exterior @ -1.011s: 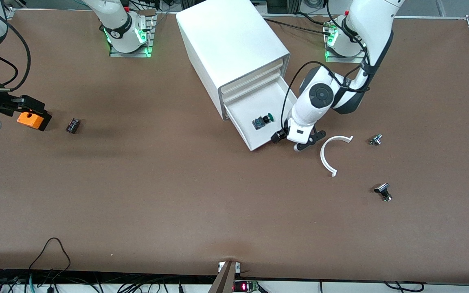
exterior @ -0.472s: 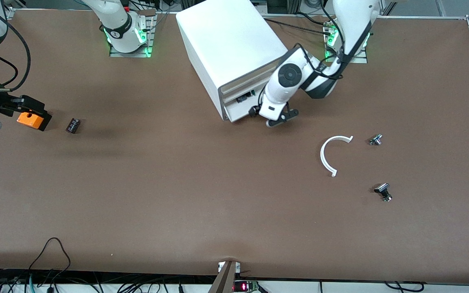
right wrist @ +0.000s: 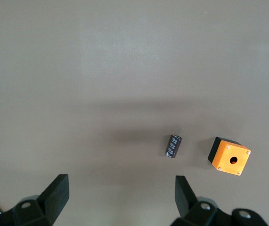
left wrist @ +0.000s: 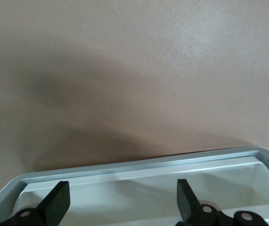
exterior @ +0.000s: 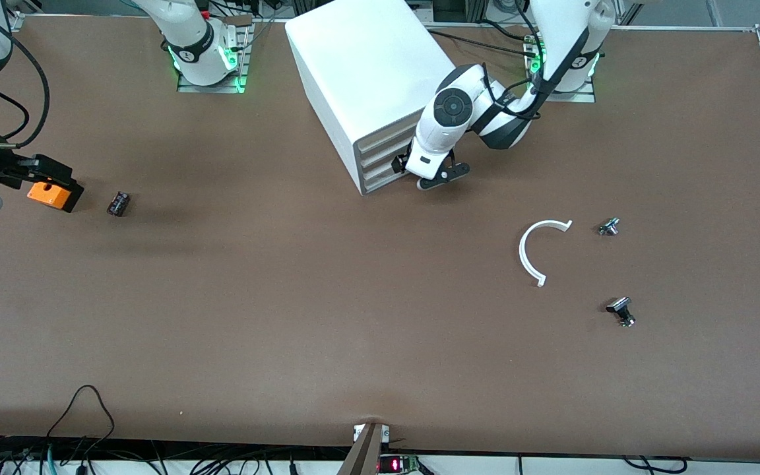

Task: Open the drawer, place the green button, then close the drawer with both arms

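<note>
The white cabinet (exterior: 367,66) stands between the arm bases, and all its drawers are shut. The lowest drawer (exterior: 380,179) sits flush with the ones above it; its white rim (left wrist: 139,167) fills the lower part of the left wrist view. The button is hidden inside. My left gripper (exterior: 419,173) is open and empty, low against the front of that drawer, its fingers (left wrist: 57,200) spread over the rim. My right gripper (exterior: 60,185) is open and empty; it waits in the air over the right arm's end of the table, fingers (right wrist: 54,193) wide apart.
An orange box with a hole (exterior: 47,193) and a small black component (exterior: 117,203) lie under the right gripper's area; both show in the right wrist view, the box (right wrist: 229,157) and the component (right wrist: 174,145). A white curved piece (exterior: 530,254) and two small metal parts (exterior: 609,226) (exterior: 621,310) lie toward the left arm's end.
The left gripper has pushed the lowest drawer from fully open to shut, and the button went out of sight inside. The right arm has not moved.
</note>
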Controlling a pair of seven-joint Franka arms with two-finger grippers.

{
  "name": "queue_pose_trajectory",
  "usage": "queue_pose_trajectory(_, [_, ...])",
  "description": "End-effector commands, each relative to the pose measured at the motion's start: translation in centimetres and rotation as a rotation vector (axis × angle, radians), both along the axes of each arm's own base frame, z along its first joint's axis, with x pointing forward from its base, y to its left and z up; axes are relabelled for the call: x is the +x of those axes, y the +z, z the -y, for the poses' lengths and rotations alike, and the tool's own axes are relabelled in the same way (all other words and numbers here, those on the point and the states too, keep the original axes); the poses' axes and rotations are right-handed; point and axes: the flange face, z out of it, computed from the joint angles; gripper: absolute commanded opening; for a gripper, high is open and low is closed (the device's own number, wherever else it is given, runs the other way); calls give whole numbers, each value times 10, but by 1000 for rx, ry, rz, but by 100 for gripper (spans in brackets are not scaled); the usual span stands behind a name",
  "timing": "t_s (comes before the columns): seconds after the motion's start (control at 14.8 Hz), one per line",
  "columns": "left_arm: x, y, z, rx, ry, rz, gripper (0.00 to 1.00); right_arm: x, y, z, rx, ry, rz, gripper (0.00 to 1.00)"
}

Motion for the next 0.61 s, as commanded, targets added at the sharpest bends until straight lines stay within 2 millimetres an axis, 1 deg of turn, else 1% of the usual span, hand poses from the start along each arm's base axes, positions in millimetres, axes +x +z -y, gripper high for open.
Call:
queue_pose_trajectory(0.0, [0,14,-10,9,-6,6,100,-2,6,1,9,7,8,100])
queue_pose_trajectory(0.13, [37,28,-43,-1,-4,58,100,-3,5,1,9,5,5,100])
queue_pose_trajectory(0.2, [64,37,-70,-5,-6,96,100,-3,5,1,9,5,5,100])
queue_pose_trajectory(0.27, [92,51,-99,-13,-36,144,100,-3,6,1,10,5,6,100])
queue_pose_trajectory(0.34, [112,60,-132,-7,-101,159,100,-3,6,0,10,5,6,100])
queue_pose_trajectory(0.4, [129,74,-159,-9,-159,179,100,-3,6,0,10,6,6,100])
queue_pose_trajectory(0.47, [144,89,-182,-14,-222,206,100,-2,7,-3,10,11,12,100])
queue_pose_trajectory(0.54, [154,103,-205,-12,-261,222,100,-2,8,-4,11,13,17,100])
